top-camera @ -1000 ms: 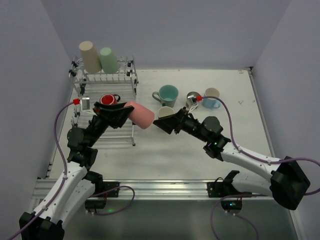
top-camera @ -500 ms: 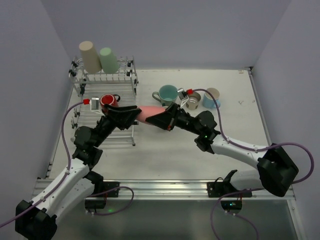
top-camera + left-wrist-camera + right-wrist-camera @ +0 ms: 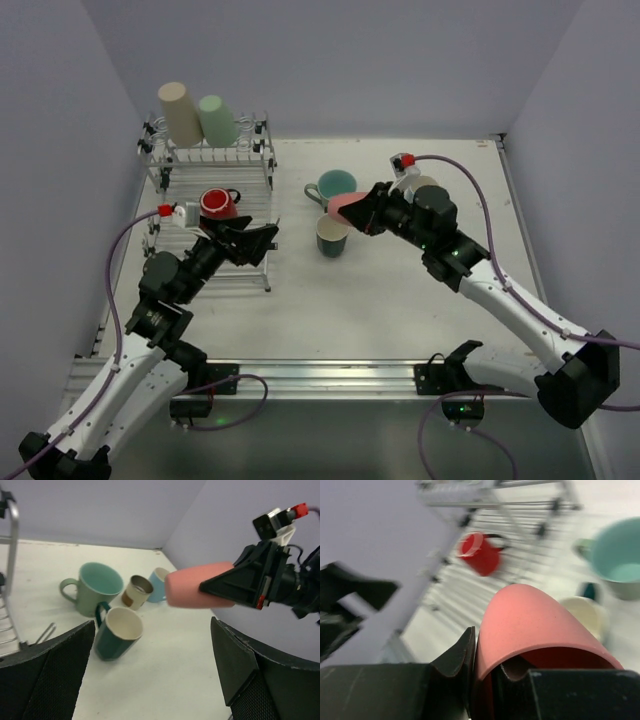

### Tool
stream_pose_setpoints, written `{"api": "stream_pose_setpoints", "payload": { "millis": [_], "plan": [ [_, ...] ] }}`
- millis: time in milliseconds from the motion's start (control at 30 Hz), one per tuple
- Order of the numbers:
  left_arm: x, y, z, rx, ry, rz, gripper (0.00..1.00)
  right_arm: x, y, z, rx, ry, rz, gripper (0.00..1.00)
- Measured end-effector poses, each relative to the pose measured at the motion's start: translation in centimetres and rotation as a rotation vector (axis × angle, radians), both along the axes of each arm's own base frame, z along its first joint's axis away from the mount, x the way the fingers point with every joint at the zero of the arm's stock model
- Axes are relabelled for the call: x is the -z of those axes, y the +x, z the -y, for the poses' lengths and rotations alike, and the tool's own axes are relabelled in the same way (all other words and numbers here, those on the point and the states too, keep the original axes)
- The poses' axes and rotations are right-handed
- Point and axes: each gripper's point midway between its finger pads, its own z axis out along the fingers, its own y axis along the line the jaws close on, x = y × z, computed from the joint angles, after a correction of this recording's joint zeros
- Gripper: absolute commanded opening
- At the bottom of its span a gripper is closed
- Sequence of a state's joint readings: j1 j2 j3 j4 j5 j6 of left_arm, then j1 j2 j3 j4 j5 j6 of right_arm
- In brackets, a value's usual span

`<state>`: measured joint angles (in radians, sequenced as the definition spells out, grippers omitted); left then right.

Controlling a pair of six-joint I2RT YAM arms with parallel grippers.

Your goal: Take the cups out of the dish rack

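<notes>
My right gripper [image 3: 362,211] is shut on the pink cup [image 3: 343,206], one finger inside its rim and one outside [image 3: 487,665]. It holds the cup on its side in the air above the table. My left gripper [image 3: 256,240] stands open and empty by the front right of the dish rack [image 3: 258,170]. A red mug [image 3: 217,203] lies in the rack. A beige cup [image 3: 180,113] and a mint green cup [image 3: 213,120] sit upside down on its raised tier. The left wrist view shows the pink cup [image 3: 192,587] ahead of my open fingers [image 3: 152,645].
On the table under the pink cup stand a teal mug [image 3: 337,185] and a dark green mug [image 3: 331,236]. To the right of them are a small grey-brown cup [image 3: 137,591] and a light blue cup [image 3: 157,582]. The side walls stand close to the rack and the table's right edge.
The pink cup passed from my left gripper to my right. The left opened and stayed by the rack. The right shut on the rim and carried the cup right, over the mugs.
</notes>
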<state>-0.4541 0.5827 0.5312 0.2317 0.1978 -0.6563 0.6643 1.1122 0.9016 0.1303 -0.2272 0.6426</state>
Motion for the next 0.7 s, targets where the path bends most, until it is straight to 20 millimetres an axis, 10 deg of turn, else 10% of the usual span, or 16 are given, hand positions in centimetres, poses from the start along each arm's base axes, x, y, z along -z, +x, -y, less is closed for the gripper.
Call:
{"api": "stream_pose_setpoints", "payload": {
  "millis": [167, 467, 700],
  "plan": [
    [3.3, 0.4, -2.5, -0.131, 0.13, -0.067, 1.0, 4.1, 3.8, 5.7, 0.181, -0.295, -0.083, 0.0],
    [10.8, 0.2, -5.0, -0.237, 0.283, -0.229, 1.0, 13.4, 7.2, 8.2, 0.198, -0.758, -0.305, 0.01],
    [12.3, 0.3, -6.4, -0.305, 0.306, -0.27, 1.0, 18.9, 8.9, 9.9, 0.19, -0.948, -0.435, 0.06]
  ]
}}
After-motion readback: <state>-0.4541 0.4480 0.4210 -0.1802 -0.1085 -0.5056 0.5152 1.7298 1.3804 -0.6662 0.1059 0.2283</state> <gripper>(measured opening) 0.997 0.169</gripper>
